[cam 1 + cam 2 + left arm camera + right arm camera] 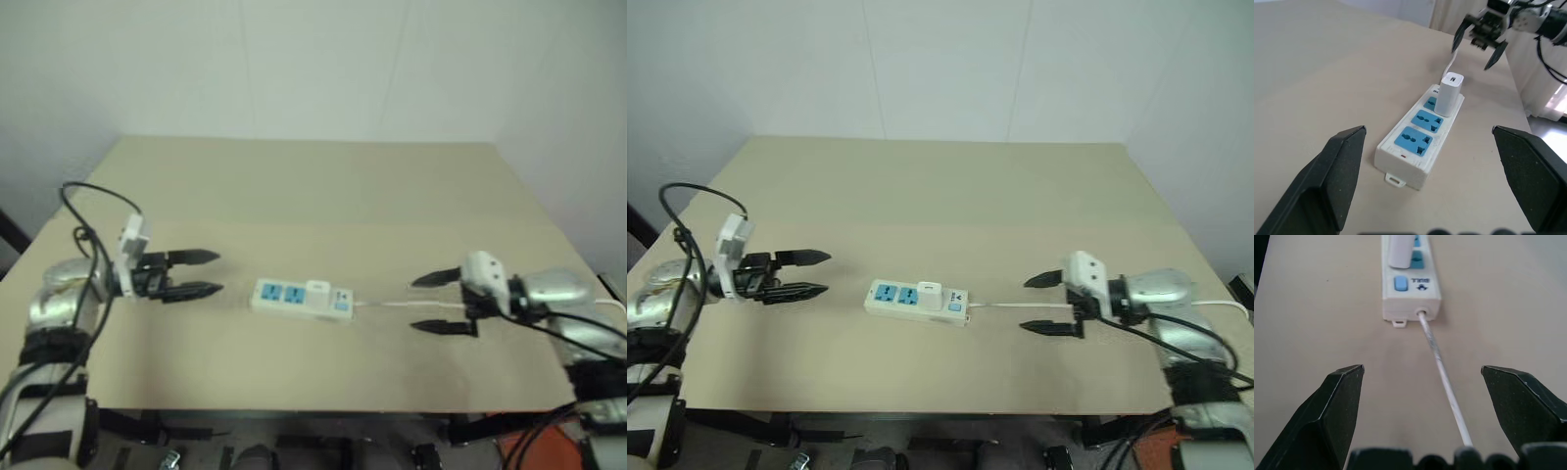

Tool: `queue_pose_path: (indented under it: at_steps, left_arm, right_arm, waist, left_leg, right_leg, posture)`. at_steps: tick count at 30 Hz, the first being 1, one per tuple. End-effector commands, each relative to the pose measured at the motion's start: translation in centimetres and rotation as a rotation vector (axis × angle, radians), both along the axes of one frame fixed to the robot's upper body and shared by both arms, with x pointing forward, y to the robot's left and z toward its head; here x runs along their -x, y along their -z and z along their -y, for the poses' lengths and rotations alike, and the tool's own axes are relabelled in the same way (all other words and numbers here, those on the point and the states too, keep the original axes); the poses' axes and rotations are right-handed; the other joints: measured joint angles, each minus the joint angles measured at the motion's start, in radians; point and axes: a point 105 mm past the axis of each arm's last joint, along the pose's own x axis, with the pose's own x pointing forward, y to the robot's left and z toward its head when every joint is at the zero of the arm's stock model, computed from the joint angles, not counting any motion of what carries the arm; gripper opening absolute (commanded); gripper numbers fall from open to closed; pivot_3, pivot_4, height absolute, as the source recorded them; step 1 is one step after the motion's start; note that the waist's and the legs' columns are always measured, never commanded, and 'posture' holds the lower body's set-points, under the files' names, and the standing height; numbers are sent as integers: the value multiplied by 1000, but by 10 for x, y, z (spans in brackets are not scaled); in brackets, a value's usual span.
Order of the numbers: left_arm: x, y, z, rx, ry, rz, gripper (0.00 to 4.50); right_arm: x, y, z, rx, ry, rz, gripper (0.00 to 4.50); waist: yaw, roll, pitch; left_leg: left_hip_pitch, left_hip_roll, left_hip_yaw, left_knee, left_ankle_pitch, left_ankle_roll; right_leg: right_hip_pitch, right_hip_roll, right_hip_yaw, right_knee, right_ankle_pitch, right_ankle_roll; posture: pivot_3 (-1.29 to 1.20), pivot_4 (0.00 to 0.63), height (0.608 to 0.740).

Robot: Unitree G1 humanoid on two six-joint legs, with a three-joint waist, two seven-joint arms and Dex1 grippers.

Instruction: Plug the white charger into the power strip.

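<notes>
Power strip (301, 299) lies flat on the tan table (323, 186), its long side running left to right between the two arms, cord (1444, 377) end toward the right one. White charger (1449, 93) stands upright in the socket nearest the cord, so the plugging looks done. Left gripper (196, 274) has its fingers spread and empty, a little nearer the strip. Right gripper (439, 303) is spread and empty too, near the cord.
</notes>
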Motion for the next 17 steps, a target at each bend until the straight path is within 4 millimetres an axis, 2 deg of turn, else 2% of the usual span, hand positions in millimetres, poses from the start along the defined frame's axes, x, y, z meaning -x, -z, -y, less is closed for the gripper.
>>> queue_pose_path:
  at_steps: [1,9,17]
  left_arm:
    - [3,-8,-2,-20,-2,30,4500]
    - [0,-4,11,-26,27,16,4500]
    - [-4,-6,17,-44,42,0,4500]
  right_arm:
    - [11,-23,8,-23,35,47,4481]
    - [24,-29,12,-13,100,75,4481]
    - [32,-33,18,3,136,81,4481]
  waist:
    - [2,0,0]
    - [5,-1,1]
    - [11,-2,1]
  left_leg:
    - [0,0,0,0,0,0]
    - [3,0,0,1,1,-2]
    - [3,0,1,1,1,-2]
  right_leg:
    - [0,0,0,0,-1,1]
    - [1,1,2,2,-2,5]
    - [2,1,2,1,-1,4]
  posture:
    - [0,150,740]
    - [0,150,740]
    - [0,150,740]
